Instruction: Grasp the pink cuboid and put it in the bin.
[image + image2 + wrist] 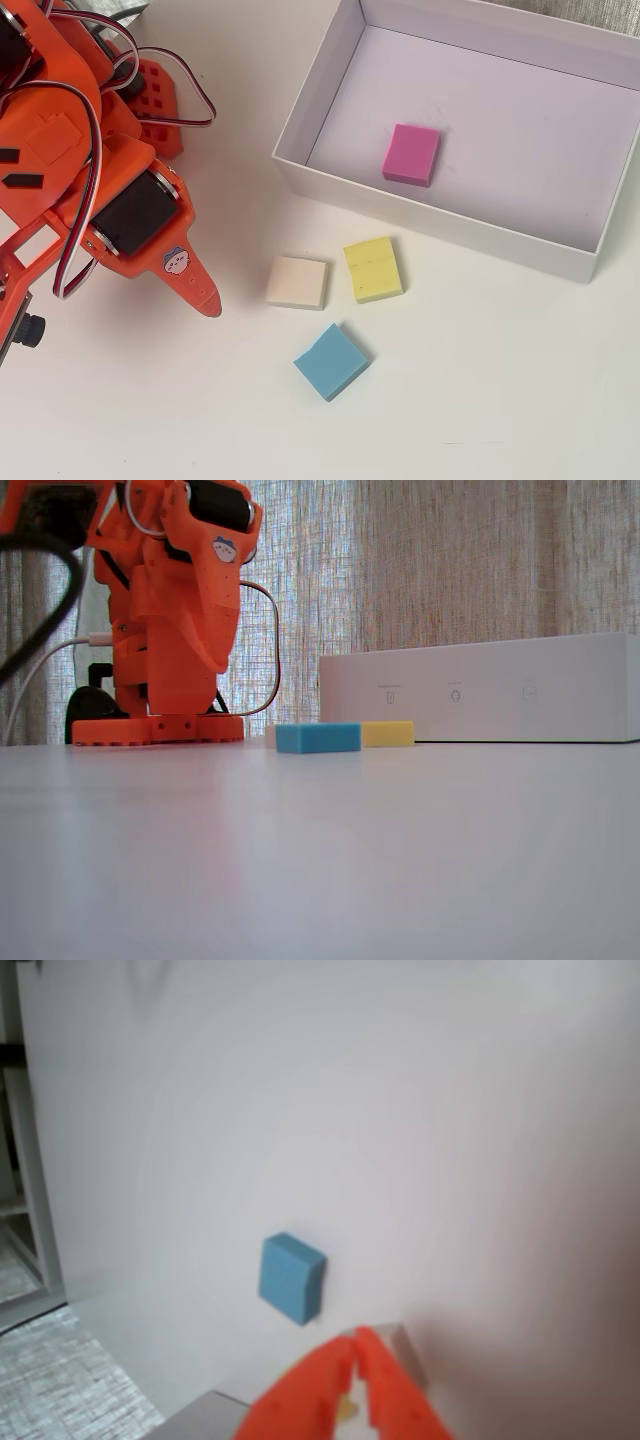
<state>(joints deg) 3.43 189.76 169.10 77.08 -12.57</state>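
The pink cuboid (411, 154) lies flat on the floor of the bin (440, 222), near its front-left part, in the overhead view. In the fixed view the bin (480, 692) shows only its white side wall, and the cuboid is hidden behind it. My orange gripper (206, 299) is at the left, well apart from the bin and over bare table. In the wrist view the gripper (356, 1342) has its fingers pressed together with nothing between them.
A cream block (297, 282), a yellow block (373, 268) and a blue block (331, 361) lie on the white table in front of the bin. The blue block (292, 1278) also shows in the wrist view. The arm's base (158, 728) stands at the left.
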